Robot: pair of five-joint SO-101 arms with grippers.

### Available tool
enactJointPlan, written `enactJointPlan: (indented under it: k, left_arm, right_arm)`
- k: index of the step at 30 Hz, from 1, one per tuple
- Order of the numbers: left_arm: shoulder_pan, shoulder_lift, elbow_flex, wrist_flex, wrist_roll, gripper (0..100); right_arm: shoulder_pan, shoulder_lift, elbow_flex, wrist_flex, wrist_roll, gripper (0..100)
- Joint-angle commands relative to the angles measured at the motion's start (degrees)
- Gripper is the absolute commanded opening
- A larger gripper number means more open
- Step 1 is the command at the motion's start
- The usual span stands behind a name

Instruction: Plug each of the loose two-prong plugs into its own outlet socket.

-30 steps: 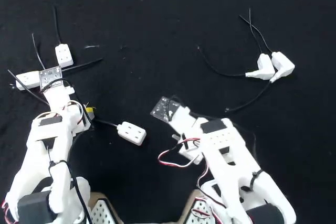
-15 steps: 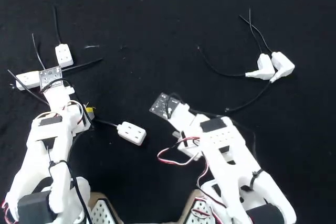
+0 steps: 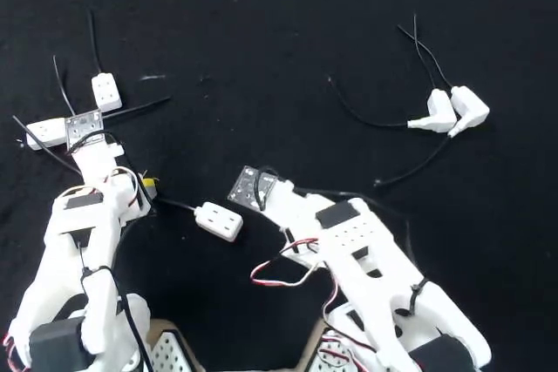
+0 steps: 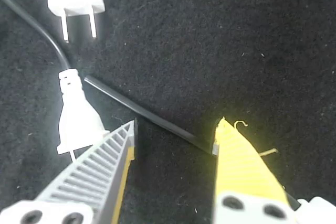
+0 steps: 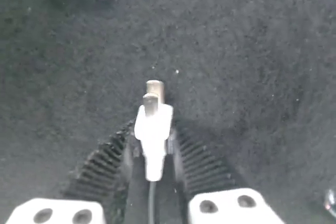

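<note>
Gripping plug [image 5: 153, 129] prongs-forward, right arm [image 3: 353, 237] angled toward socket [image 3: 219, 220]

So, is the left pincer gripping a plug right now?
No, the left pincer is open above a black cord, with the nearest white two-prong plug lying loose beside it.

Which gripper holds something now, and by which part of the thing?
The right gripper holds a white two-prong plug by its body, prongs forward. The left gripper is open, holding nothing.
</note>
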Motion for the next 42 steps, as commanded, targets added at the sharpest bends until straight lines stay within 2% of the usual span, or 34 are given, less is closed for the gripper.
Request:
enactJointPlan:
  k: [1,9,14,20,28,33,36,39,42]
  left_arm:
    - [-0.57,-1.41,-0.13,-0.62,0.09,25]
    - [-0.66,-1.41,-0.13,-0.62,0.09,25]
    - [-0.57,-1.41,-0.13,-0.62,0.09,25]
    - [-0.57,-1.41,-0.13,-0.62,0.09,25]
    - [-0.66,-1.41,-0.13,-0.62,0.09,25]
    - [-0.75,-1.49,-0.13,-0.53,0.09,25]
    - [-0.92,-1.67,-1.1,2.9,0.09,25]
    - [-0.92,-3.87,-4.18,10.2,0.09,25]
    - [-1.63,-8.97,-1.98,11.25,0.09,25]
  right_arm:
    - [-0.35,-0.04,-0.04,-0.7,0.0,1.1]
    - [5.8,0.31,-0.13,-1.05,0.0,1.9]
    - [6.51,0.31,0.04,-0.53,0.0,2.5]
    - [6.51,-0.04,0.04,2.29,0.0,17.3]
    - [6.59,-0.13,0.04,1.93,0.18,0.6]
    - [6.07,-1.63,-2.77,3.6,-0.26,1.1]
    - [2.37,-6.37,-7.52,6.77,-5.98,1.0]
    - [-7.12,-10.86,-10.33,6.15,-12.84,1.0]
    - [-17.41,-11.56,-10.59,-0.88,-16.18,1.0]
